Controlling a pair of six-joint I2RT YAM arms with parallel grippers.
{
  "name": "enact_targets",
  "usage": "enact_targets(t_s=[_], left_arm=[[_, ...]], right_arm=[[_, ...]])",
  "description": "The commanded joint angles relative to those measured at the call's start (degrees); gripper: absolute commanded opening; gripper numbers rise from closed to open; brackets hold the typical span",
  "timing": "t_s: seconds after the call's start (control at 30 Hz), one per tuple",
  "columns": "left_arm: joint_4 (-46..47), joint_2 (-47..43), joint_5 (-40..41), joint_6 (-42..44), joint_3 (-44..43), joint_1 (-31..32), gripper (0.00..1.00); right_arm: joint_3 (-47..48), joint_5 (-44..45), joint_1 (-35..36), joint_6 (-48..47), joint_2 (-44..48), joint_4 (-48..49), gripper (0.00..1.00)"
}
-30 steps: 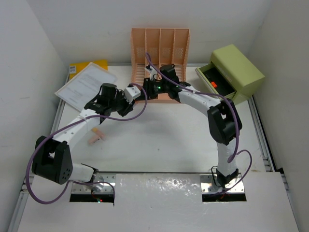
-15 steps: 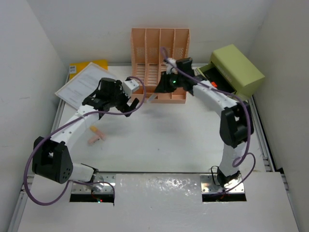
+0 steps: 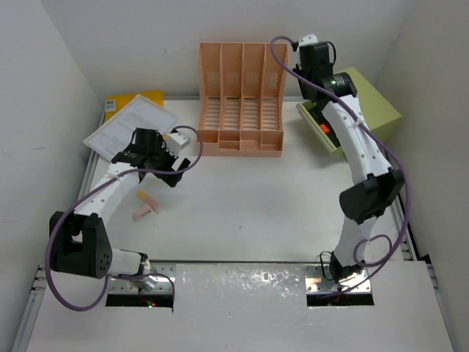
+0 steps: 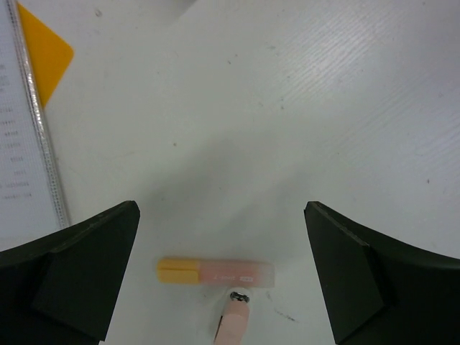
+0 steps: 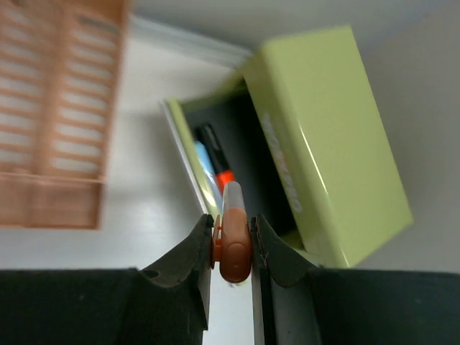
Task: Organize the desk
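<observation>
Desk (image 4: 287, 108) | left gripper (image 4: 221, 241) wide apart over highlighter (image 4: 215, 272) | right gripper (image 5: 231, 228) clamping orange-capped marker (image 5: 234, 255) above drawer box (image 5: 323, 129)

Setting: robot laboratory test cell, dressed as an office workspace. Evidence — silver-railed white desk (image 3: 249, 213) boxed in by bare white walls (image 3: 44, 73); left arm (image 3: 102, 194) and right arm (image 3: 359, 143) bolted at its near edge. Office props: peach file rack (image 3: 242, 110), lime-green drawer box (image 3: 366, 103), printed papers (image 3: 121, 128), yellow folder (image 3: 143, 97).
</observation>
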State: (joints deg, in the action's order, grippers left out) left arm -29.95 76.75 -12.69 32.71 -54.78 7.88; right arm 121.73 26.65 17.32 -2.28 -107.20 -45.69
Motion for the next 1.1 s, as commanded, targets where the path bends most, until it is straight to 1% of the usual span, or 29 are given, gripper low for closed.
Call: enact_targets(t_s=[0.0,0.03,0.07,0.13,0.27,0.4,0.47,0.5,0.53,0.57,0.6,0.63,0.73,0.77,0.83,1.0,1.07], left_arm=[[0.2,-0.9,-0.8,1.4,0.5,0.0,1.0],[0.0,-0.9,0.0,1.8,0.4,0.0,1.0],[-0.2,-0.9,0.2,2.1,0.4,-0.1,1.0],[-0.5,-1.0,-0.5,2.5,0.6,-0.1,1.0],[-1.2,-0.8,-3.2,2.9,0.6,-0.2,0.99],[-1.1,-0.6,-2.9,2.9,0.6,-0.1,0.99],[-1.2,-0.7,-2.7,3.0,0.7,-0.1,0.99],[-1.2,-0.6,-2.7,2.8,0.9,-0.2,0.99],[-0.8,-0.6,-2.6,2.6,1.1,-0.1,0.99],[-0.7,-0.7,-2.8,2.4,1.2,-0.1,0.99],[-0.6,-0.7,-3.0,2.4,1.5,-0.1,0.99],[-0.6,-0.7,-3.1,2.5,1.6,-0.1,0.99],[-1.3,-0.5,-3.7,3.1,1.4,-0.2,0.99],[-1.6,-0.5,-3.7,3.1,1.3,-0.2,0.99],[-2.0,-0.5,-3.3,3.2,0.9,-0.2,0.99],[-3.4,-0.4,-4.1,3.8,0.3,-0.7,0.99],[-4.8,-0.6,-3.8,5.7,-0.4,-1.4,0.99]], right_arm=[[-1.0,13.1,-1.2,-4.9,-6.1,-6.6,0.0],[1.9,15.4,-1.9,-5.3,-8.7,-8.8,0.0],[1.9,15.4,-2.2,-5.3,-8.7,-8.8,0.0],[2.9,18.7,-2.7,-5.7,-11.1,-10.0,0.0],[-1.0,16.7,-3.6,-5.8,-11.9,-8.1,0.0],[0.8,16.3,-5.9,-6.9,-16.6,-8.3,0.02],[1.6,15.7,-6.7,-7.7,-18.5,-7.5,0.11],[2.7,15.4,-6.9,-8.4,-19.4,-7.0,0.21],[3.0,15.3,-7.0,-8.8,-20.6,-6.5,0.33],[2.8,15.2,-7.0,-9.1,-20.8,-5.6,0.41],[2.0,14.9,-7.0,-9.7,-20.9,-3.3,0.57],[1.5,14.7,-7.0,-9.8,-20.9,-2.0,0.65],[0.3,15.5,-7.0,-11.9,-20.8,3.5,0.68],[0.6,15.4,-7.0,-12.3,-20.8,4.4,0.7],[2.3,15.1,-7.0,-12.7,-20.8,5.7,0.71],[2.5,10.5,-7.0,-11.8,-16.4,9.5,0.71],[3.3,7.7,-6.9,-10.2,-15.2,8.6,0.7]])
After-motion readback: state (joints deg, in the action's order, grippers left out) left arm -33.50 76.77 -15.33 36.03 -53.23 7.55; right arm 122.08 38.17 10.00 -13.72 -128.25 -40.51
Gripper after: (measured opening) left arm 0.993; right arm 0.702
